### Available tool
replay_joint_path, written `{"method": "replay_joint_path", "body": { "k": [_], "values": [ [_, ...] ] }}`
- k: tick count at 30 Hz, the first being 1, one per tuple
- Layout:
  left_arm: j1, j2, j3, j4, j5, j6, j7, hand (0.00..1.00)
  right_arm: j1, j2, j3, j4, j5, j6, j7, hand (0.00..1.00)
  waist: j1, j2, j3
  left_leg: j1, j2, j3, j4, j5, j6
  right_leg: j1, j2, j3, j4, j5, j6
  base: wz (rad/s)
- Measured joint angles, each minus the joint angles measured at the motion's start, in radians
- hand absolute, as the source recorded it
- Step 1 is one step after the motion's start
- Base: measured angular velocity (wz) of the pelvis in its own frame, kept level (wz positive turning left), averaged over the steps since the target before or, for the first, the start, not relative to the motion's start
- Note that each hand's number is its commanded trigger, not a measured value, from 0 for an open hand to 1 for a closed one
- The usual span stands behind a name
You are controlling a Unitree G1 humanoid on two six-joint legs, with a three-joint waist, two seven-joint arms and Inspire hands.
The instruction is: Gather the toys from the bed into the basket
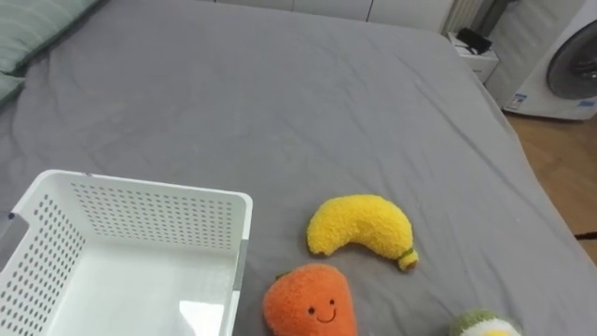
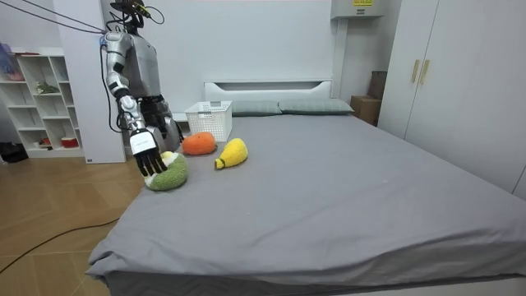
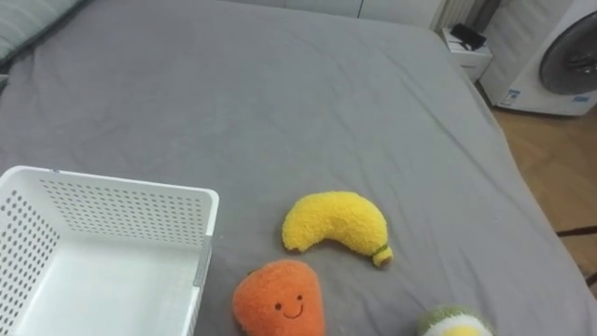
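Right hand [image 2: 149, 161]: fingers straight, at green toy [image 2: 168, 177], gripping nothing.
Risk: toy near bed [image 2: 329, 181] edge; a push could drop it.

Washing machine [image 1: 571, 67], pillows [image 2: 308, 106] — wardrobe [image 2: 444, 82], white shelf [image 2: 37, 103]

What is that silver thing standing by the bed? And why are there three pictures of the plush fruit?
That is a robot built like a person, with two arms and hands. One picture comes from a camera standing in the room, so you see the whole robot beside the grey bed. The other two come from the two eyes of a camera on its head, looking down. On the bed lie a white basket, a yellow banana toy, an orange toy with a smiling face and a green and white toy. The robot's right hand reaches down to the green and white toy, fingers straight. Nothing is lifted yet.
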Motion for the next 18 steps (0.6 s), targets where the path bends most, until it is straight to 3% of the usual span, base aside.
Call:
{"method": "replay_joint_path", "body": {
  "k": [18],
  "values": [
    [-0.018,0.000,-0.004,0.036,-0.014,0.000,-0.019,0.00,0.007,0.026,0.013,-0.017,0.001,0.003,-0.039,1.00,0.002,0.001,0.0029,-0.002,-0.002,-0.002,-0.001,0.000,0.000,0.002,-0.001,-0.004,-0.010,0.000,0.000,0.00]
  ]
}}
